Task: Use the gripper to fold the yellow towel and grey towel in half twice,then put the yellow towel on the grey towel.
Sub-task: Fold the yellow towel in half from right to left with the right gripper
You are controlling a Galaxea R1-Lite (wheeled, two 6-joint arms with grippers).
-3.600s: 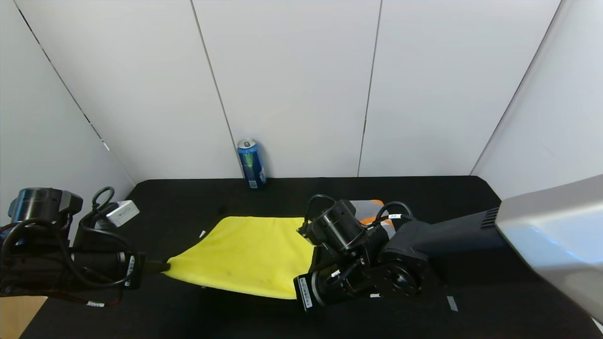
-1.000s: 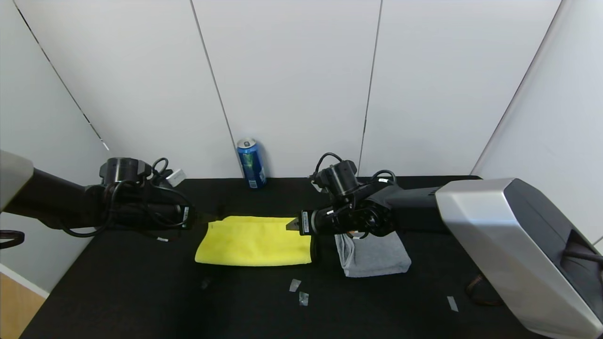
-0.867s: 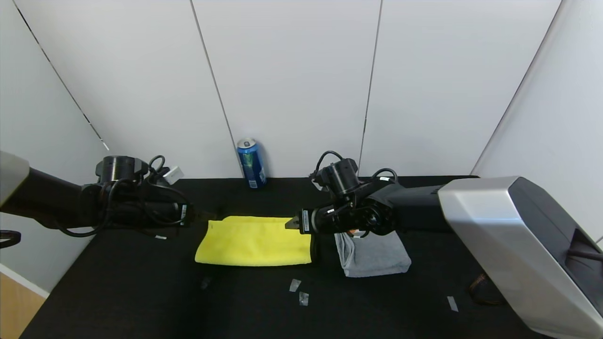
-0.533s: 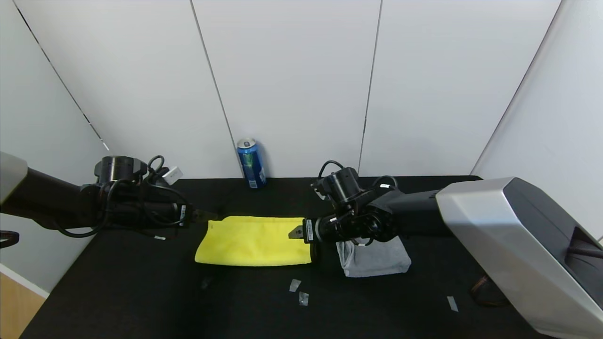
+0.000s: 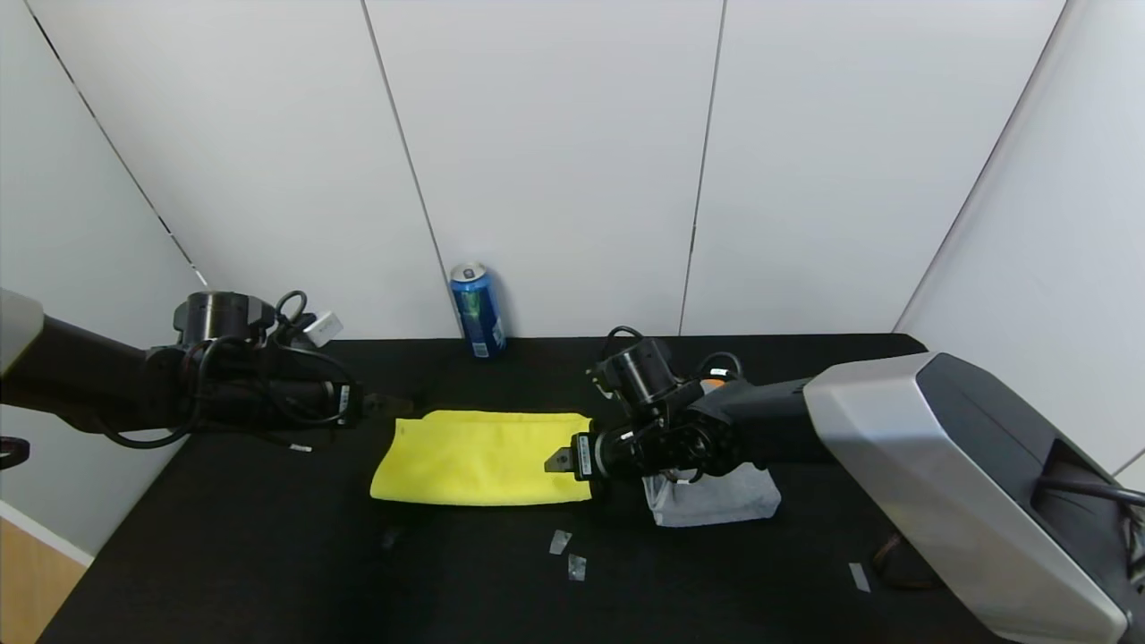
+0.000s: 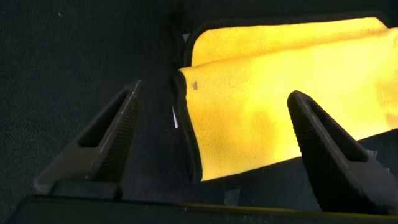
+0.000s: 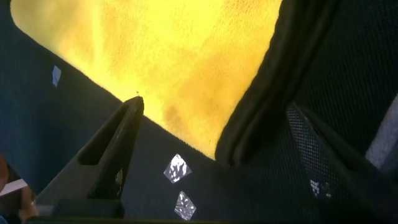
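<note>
**A:** What's different from a few seconds back?

**B:** The yellow towel [image 5: 483,457] was spread out and held at both sides by the arms. Now it lies flat on the black bench [image 5: 268,555] as a long strip, folded once, with the doubled edge and dark trim plain in the left wrist view [image 6: 186,118]. Both arms have let it go.

**A:** And the end effectors?

**B:** The left end effector [image 5: 398,406] hangs at the strip's 10 o'clock corner, fingers spread wide and empty; in its wrist view the towel's end lies between them [image 6: 214,124]. The right end effector [image 5: 556,461] is at the middle of the right short end, around 3 o'clock on the towel. Its fingers are wide too, straddling the trimmed edge [image 7: 214,130], holding nothing.

**A:** The grey towel?

**B:** The grey towel [image 5: 716,501] sits at 3 o'clock from the yellow one, just beside it, a compact folded pad half hidden under the right arm. A blue can [image 5: 477,310] stands at 12 o'clock by the wall, and bits of tape [image 5: 566,553] lie at 6.

**A:** So where does that leave things?

**B:** I'd judge the yellow towel's first fold done, and the right arm is lining up on that short end for the second. Stacking comes after.
</note>
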